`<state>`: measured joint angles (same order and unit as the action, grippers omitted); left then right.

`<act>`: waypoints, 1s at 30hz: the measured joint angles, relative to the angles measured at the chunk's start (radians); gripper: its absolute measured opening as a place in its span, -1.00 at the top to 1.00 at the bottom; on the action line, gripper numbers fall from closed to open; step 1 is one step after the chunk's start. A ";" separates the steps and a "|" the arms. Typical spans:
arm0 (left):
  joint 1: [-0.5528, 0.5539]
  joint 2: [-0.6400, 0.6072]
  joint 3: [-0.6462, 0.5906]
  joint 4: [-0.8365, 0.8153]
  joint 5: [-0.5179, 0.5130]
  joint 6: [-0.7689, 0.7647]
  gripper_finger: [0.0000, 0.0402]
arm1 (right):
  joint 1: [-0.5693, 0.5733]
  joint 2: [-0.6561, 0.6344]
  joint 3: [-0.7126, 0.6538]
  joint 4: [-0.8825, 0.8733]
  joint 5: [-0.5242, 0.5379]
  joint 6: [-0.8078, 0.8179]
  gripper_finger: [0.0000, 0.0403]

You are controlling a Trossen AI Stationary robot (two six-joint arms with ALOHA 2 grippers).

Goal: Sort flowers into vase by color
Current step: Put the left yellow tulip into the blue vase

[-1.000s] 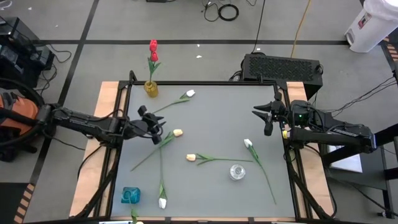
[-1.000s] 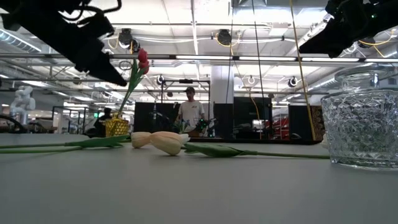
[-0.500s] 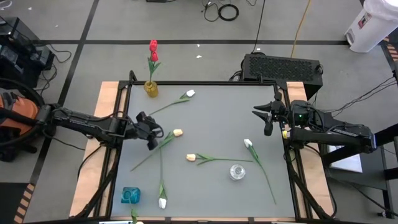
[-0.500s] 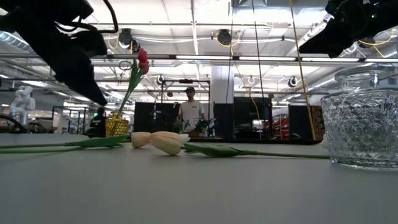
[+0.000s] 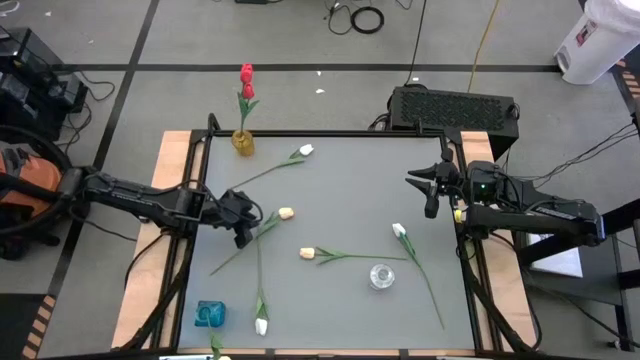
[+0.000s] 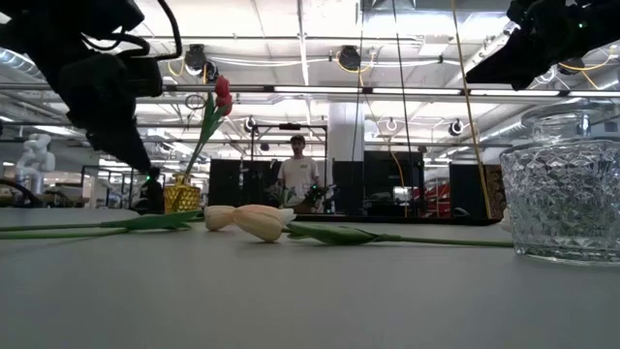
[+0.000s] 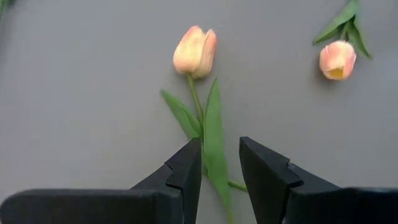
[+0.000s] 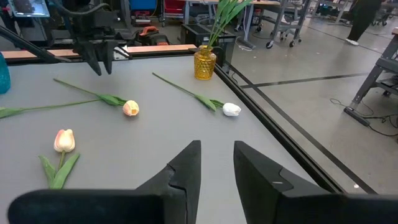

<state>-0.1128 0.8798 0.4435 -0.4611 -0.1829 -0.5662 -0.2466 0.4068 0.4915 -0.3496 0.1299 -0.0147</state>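
Note:
Several tulips lie flat on the grey table (image 5: pixel 340 200). My left gripper (image 5: pixel 245 230) (image 7: pixel 219 144) hovers open, tipped downward, over the leafy stem (image 7: pixel 213 137) of a cream-yellow tulip (image 5: pixel 286 213) (image 7: pixel 195 51). Its fingers stand on either side of the stem, above it and clear of it. A second cream tulip (image 5: pixel 307 253) (image 7: pixel 336 60) lies nearby. A yellow vase (image 5: pixel 243 142) at the far left holds red tulips (image 5: pixel 246 72). My right gripper (image 5: pixel 420 192) (image 8: pixel 216 146) waits open above the table's right edge.
White tulips lie at the far side (image 5: pixel 306 150), near the right (image 5: pixel 399 230) and by the near edge (image 5: pixel 261 326). A clear glass vase (image 5: pixel 381 276) stands near the middle right and a teal vase (image 5: pixel 209 314) at the near left. A person (image 6: pixel 295 174) stands in the room beyond.
My left gripper has moved down and toward the table's near edge, tipping its fingers more steeply downward and rolling at the wrist. It now hangs over the cream-yellow tulip's stem. No flower has moved.

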 joint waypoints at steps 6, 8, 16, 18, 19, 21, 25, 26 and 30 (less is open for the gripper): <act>-0.023 0.042 0.000 -0.015 -0.005 -0.083 0.42 | 0.000 0.000 0.000 0.000 0.000 0.000 0.57; -0.025 0.072 0.000 -0.016 -0.008 -0.083 0.42 | 0.000 0.000 0.000 0.000 0.000 0.000 0.57; -0.025 0.205 0.000 -0.013 0.026 -0.083 0.42 | 0.000 0.000 0.000 0.000 0.000 0.000 0.57; -0.026 0.222 0.000 -0.003 0.031 -0.085 0.42 | 0.000 0.000 0.000 0.000 0.000 0.000 0.57; -0.027 0.227 0.000 0.003 0.039 -0.091 0.42 | 0.000 0.000 0.000 0.000 0.000 0.000 0.57; -0.027 0.229 0.000 0.017 0.054 -0.107 0.42 | 0.000 0.000 0.000 0.000 0.000 0.000 0.57; -0.027 0.229 0.000 0.049 0.109 -0.132 0.42 | 0.000 0.000 0.000 0.000 0.000 0.000 0.57; -0.027 0.229 0.000 0.051 0.120 -0.136 0.42 | 0.000 0.000 0.000 0.000 0.000 0.000 0.57; -0.027 0.229 0.000 0.055 0.138 -0.186 0.42 | 0.000 0.000 0.000 0.000 0.000 0.000 0.57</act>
<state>-0.1398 1.1088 0.4435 -0.4063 -0.0444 -0.7518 -0.2466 0.4068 0.4915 -0.3496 0.1303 -0.0147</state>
